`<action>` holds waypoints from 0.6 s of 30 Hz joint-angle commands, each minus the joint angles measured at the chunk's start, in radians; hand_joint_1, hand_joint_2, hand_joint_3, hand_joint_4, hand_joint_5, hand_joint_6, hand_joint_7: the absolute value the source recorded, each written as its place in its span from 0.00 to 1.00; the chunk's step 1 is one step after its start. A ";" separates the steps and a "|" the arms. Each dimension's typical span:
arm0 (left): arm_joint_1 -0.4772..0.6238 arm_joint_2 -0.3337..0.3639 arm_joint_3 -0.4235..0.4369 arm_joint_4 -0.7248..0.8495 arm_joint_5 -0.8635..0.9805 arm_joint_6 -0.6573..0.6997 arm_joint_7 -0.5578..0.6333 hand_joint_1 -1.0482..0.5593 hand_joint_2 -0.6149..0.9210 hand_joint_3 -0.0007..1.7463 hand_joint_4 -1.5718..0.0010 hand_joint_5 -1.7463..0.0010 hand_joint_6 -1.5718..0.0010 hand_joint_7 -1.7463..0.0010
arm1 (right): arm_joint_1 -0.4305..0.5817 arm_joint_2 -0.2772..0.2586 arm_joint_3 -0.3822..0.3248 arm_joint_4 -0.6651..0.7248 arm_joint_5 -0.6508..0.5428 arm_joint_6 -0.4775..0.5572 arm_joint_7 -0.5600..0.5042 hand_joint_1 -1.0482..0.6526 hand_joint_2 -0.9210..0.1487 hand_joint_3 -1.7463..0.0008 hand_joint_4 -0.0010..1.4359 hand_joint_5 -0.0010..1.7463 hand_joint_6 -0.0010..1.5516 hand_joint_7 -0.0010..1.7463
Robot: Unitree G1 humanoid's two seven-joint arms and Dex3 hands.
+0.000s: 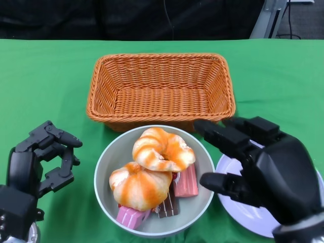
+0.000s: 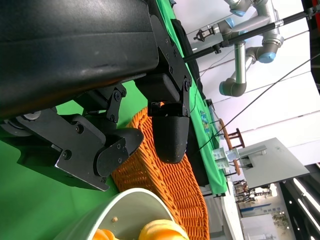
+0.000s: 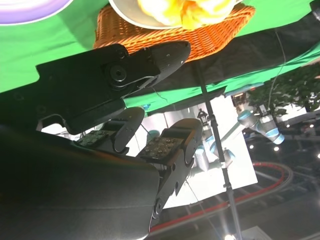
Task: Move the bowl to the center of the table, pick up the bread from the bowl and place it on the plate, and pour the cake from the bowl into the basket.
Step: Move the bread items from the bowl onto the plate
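A grey-white bowl [image 1: 109,160] stands on the green table near the front middle. It holds two orange-striped bread rolls, one [image 1: 163,148] lying on the other [image 1: 139,186], and pink and brown cake pieces [image 1: 186,182] beneath them. My right hand [image 1: 253,164] hovers to the right of the bowl, over a pale purple plate [image 1: 244,211], fingers spread towards the bowl's rim and holding nothing. My left hand [image 1: 43,162] stays left of the bowl, fingers nearly closed and empty. The bowl rim [image 2: 125,202] and bread [image 3: 192,10] also show in the wrist views.
An empty orange wicker basket [image 1: 161,88] stands just behind the bowl, almost touching it; it also appears as the basket [image 3: 200,37] and the basket [image 2: 165,180]. Green cloth [image 1: 45,86] covers the table; its far edge meets a dark backdrop.
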 commanded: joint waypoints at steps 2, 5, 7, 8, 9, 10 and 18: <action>-0.005 0.010 -0.001 0.009 0.000 -0.018 0.012 0.68 0.82 0.59 0.47 0.12 0.51 0.25 | -0.042 -0.018 0.036 0.052 -0.023 0.046 -0.043 0.16 0.01 1.00 0.43 0.10 0.39 0.01; -0.008 0.011 -0.002 0.021 0.010 -0.027 0.023 0.68 0.83 0.58 0.47 0.13 0.51 0.26 | -0.069 -0.026 0.061 0.092 -0.028 0.065 -0.071 0.16 0.00 1.00 0.44 0.10 0.39 0.01; -0.010 0.013 -0.003 0.029 0.013 -0.031 0.026 0.68 0.83 0.58 0.47 0.13 0.50 0.26 | -0.084 -0.034 0.073 0.116 -0.026 0.072 -0.090 0.16 0.00 1.00 0.45 0.09 0.39 0.01; -0.012 0.013 -0.003 0.032 0.011 -0.033 0.024 0.68 0.83 0.58 0.46 0.13 0.50 0.26 | -0.091 -0.038 0.080 0.129 -0.022 0.074 -0.097 0.16 0.00 1.00 0.45 0.09 0.39 0.01; -0.013 0.012 -0.003 0.034 0.011 -0.033 0.025 0.68 0.83 0.57 0.46 0.13 0.50 0.26 | -0.098 -0.042 0.086 0.142 -0.018 0.076 -0.104 0.16 0.00 1.00 0.45 0.09 0.39 0.01; -0.014 0.012 -0.003 0.036 0.012 -0.034 0.027 0.68 0.83 0.57 0.46 0.13 0.50 0.27 | -0.103 -0.046 0.091 0.151 -0.014 0.077 -0.108 0.16 0.00 1.00 0.45 0.08 0.39 0.00; -0.017 0.010 -0.009 0.041 0.017 -0.033 0.040 0.67 0.83 0.57 0.47 0.12 0.50 0.27 | -0.134 -0.074 0.123 0.197 0.019 0.087 -0.113 0.15 0.00 0.99 0.46 0.07 0.39 0.00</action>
